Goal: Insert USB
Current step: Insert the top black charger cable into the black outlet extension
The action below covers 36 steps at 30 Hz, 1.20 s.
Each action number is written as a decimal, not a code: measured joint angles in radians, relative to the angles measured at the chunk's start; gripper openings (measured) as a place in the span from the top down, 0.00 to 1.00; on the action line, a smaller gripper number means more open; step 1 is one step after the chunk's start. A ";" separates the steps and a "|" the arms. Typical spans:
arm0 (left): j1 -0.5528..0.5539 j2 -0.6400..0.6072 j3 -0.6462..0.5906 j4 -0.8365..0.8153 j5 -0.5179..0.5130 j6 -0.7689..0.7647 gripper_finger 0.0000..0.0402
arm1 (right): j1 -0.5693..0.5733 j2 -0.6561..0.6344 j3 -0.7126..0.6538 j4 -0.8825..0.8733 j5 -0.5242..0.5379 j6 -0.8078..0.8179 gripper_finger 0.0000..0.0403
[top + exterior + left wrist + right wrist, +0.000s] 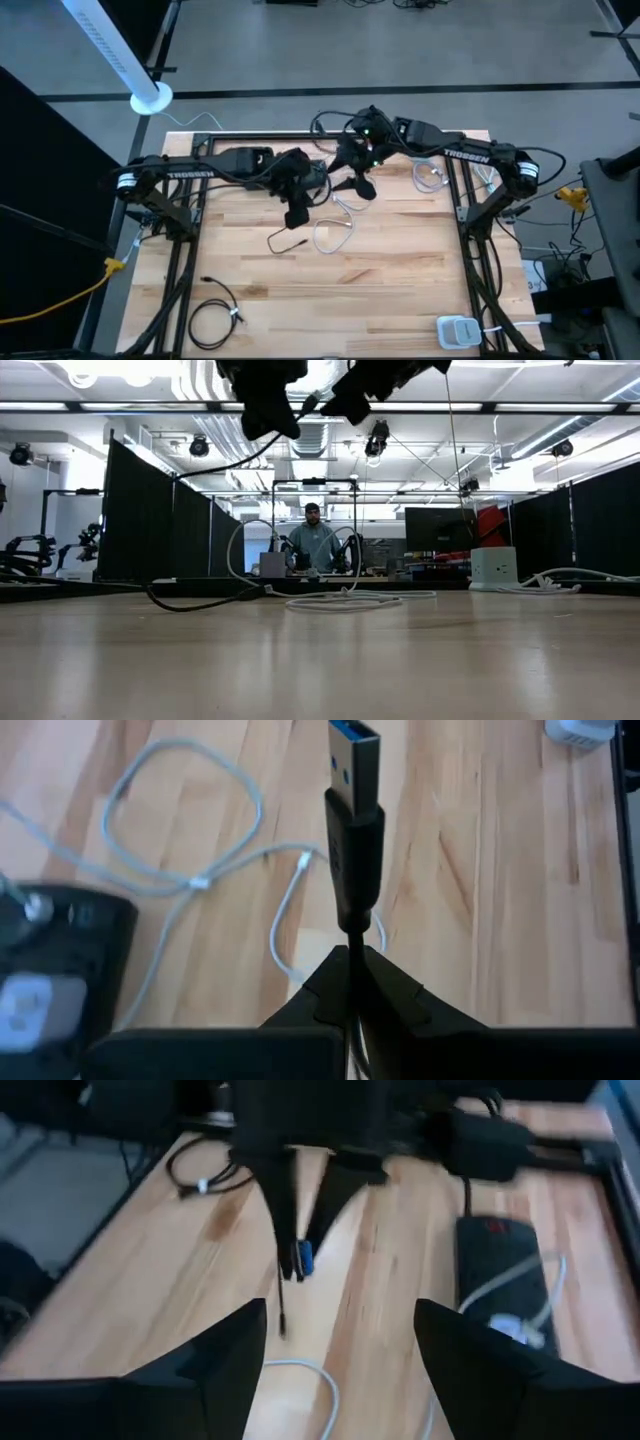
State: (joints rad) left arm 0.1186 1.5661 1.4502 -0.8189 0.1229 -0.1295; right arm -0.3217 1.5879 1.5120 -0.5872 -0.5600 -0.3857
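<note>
My left gripper hangs over the table's middle, shut on a black USB cable. Its plug, with a blue tongue at the tip, sticks out past the fingertips. My right gripper is open in the air just to the right, with nothing between its fingers. It faces the left gripper and the plug. A flat black box lies on the table below, with a white cable running into it. The box also shows in the left wrist view. My left gripper pinches the black cable just behind the plug's black housing, between its two fingertips. The fingers slant down from the table's left side and lie along the cable. The plug is lifted clear, pointing onward past the fingers. The rest of the cable trails down to the table.
White cable loops and the black cable's slack lie on the wood mid-table. A coiled black cable lies near the front left, a white adapter at the front right. A person sits far behind the table.
</note>
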 joint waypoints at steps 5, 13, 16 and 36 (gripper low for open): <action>0.000 -0.001 0.000 0.017 -0.024 0.021 1.00 | 0.051 0.000 0.000 0.036 0.028 -0.057 0.46; 0.000 -0.001 0.000 0.022 -0.036 0.043 1.00 | 0.080 0.000 0.000 0.050 0.116 -0.022 0.71; 0.002 -0.001 0.000 0.029 -0.037 0.043 1.00 | 0.079 0.000 0.000 0.049 0.118 -0.001 0.91; 0.002 -0.258 0.000 0.085 -0.338 0.040 0.60 | 0.059 -0.107 0.000 0.178 0.144 0.141 0.99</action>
State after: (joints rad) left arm 0.1211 1.3084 1.4506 -0.7342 -0.2152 -0.0895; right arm -0.2627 1.4804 1.5120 -0.4096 -0.4156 -0.2447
